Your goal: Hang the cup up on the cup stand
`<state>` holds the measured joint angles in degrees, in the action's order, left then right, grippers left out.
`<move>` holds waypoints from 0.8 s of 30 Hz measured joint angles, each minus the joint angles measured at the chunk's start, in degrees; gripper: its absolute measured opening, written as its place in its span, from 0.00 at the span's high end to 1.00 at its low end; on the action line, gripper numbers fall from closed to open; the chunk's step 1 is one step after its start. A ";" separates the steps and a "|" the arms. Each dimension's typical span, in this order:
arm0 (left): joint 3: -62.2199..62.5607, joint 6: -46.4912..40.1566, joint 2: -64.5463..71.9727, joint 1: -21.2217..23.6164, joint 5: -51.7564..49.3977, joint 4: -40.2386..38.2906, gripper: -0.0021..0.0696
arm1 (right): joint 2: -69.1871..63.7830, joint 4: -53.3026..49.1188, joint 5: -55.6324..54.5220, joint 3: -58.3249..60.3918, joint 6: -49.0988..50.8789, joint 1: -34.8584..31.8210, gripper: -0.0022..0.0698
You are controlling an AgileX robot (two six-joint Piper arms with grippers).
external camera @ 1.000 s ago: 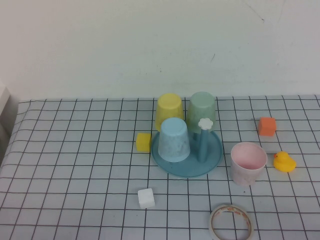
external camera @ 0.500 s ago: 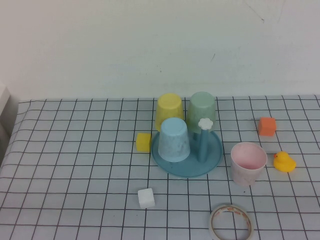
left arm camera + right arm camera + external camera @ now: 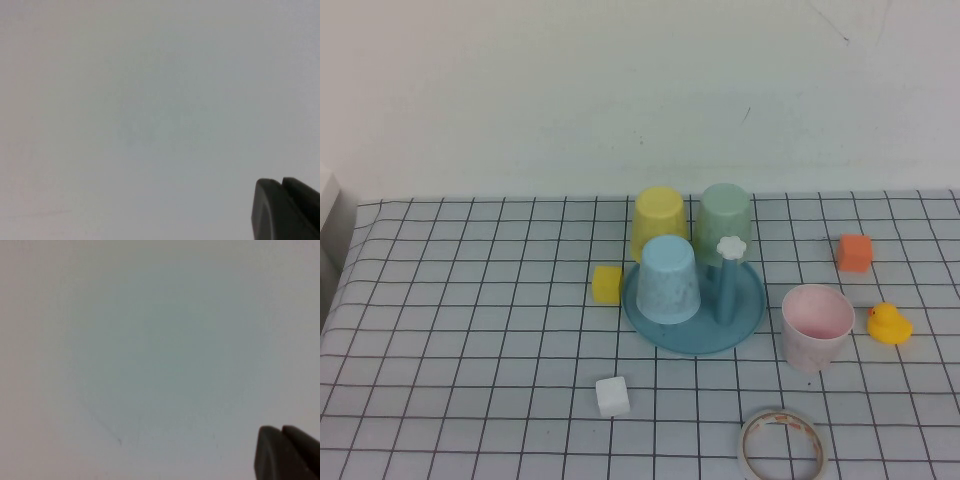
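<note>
Both my grippers are off the table and out of the high view. My left gripper (image 3: pixel 281 210) shows only as dark fingers pressed together in a corner of its wrist view, against a blank pale surface; its jaws are closed on nothing. My right gripper (image 3: pixel 281 452) looks the same in its own wrist view: jaws closed, empty.

On the checked cloth (image 3: pixel 470 330), nearest me, a tape ring (image 3: pixel 781 446) lies at about 5 o'clock from the table's middle, and a white cube (image 3: pixel 612 396) at about 7 o'clock. Farther back stands the pink cup (image 3: pixel 816 326), upright, mouth up, at 3 o'clock from the stand (image 3: pixel 693 338) and just beside its rim, not touching. A yellow duck (image 3: pixel 888 324) sits at the cup's 3 o'clock.

On the stand, a blue cup (image 3: pixel 668 279) sits upside down, with the flower-tipped peg (image 3: pixel 728 280) bare at its 3 o'clock. A yellow cube (image 3: pixel 607 284) lies at the stand's 9 o'clock. Behind are an upturned yellow cup (image 3: pixel 657 220) and green cup (image 3: pixel 724 218). An orange cube (image 3: pixel 854 253) lies at 2 o'clock.
</note>
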<state>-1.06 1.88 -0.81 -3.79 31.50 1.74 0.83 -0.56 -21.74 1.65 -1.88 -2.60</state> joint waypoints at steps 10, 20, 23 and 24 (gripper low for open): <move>16.05 -3.46 3.22 0.00 -23.25 -0.73 0.97 | -0.67 -3.33 15.96 -14.59 -0.23 0.00 0.97; 29.71 -3.03 20.55 0.00 -45.97 -5.83 0.97 | -17.88 -7.86 40.83 -25.29 -4.70 0.00 0.97; 29.71 -3.03 22.24 0.00 -48.51 -10.18 0.97 | -25.06 -5.09 47.43 -25.46 -10.34 0.00 0.97; 29.71 -3.03 22.52 0.00 -49.31 -11.30 0.97 | -27.24 -3.33 49.24 -25.80 -12.11 0.00 0.97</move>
<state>28.65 -1.15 21.71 -3.79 -17.81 -9.56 -26.41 -3.90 27.51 -24.15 -13.99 -2.60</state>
